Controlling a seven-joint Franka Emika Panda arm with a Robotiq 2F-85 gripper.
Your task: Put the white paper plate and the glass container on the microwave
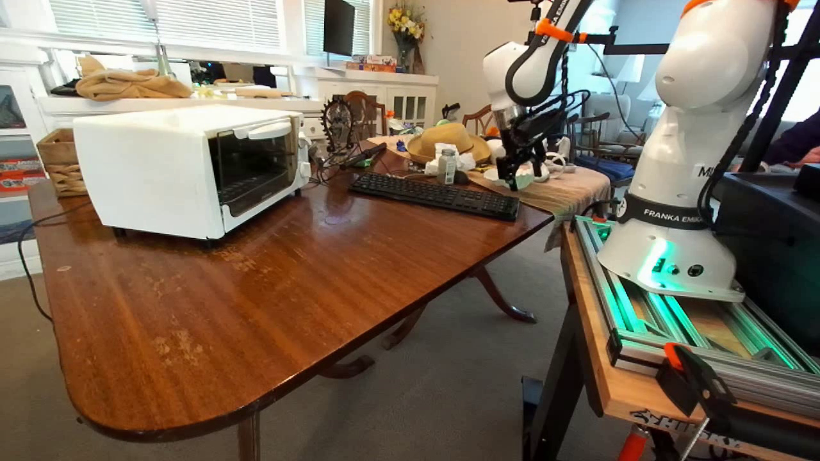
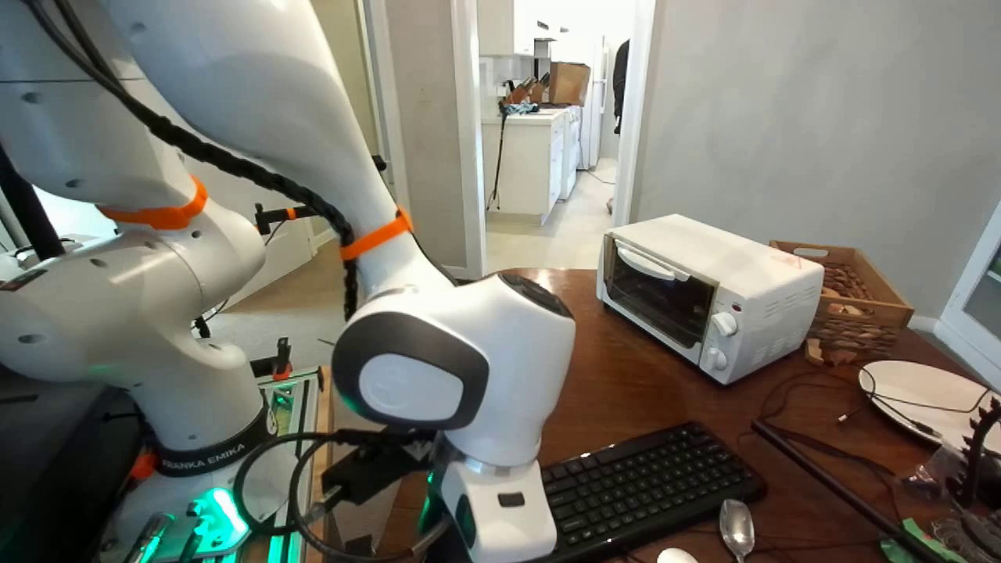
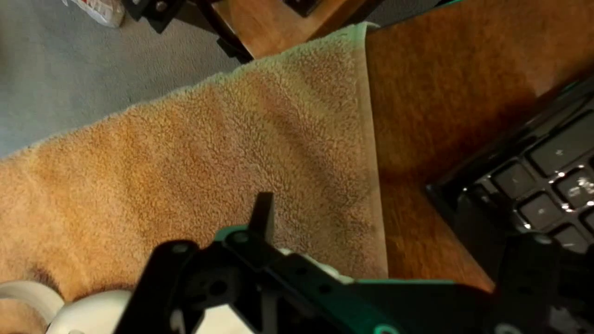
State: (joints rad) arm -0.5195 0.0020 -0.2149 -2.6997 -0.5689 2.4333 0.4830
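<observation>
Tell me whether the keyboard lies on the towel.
No: in the wrist view, a strip of brown wood separates the keyboard from the towel.

White blinds [image 1: 234,29] glowed at eleven o'clock in an exterior view, with a white cabinet [image 1: 387,84] at twelve; nearer me, at eight, spread a glossy, scuffed wooden table [image 1: 288,301], above grey carpet [image 1: 442,378] at six. In an exterior view I saw plain grey wall [image 2: 805,117] at two o'clock and, through a white door frame [image 2: 635,117] at one, a bright kitchen [image 2: 524,164].
</observation>
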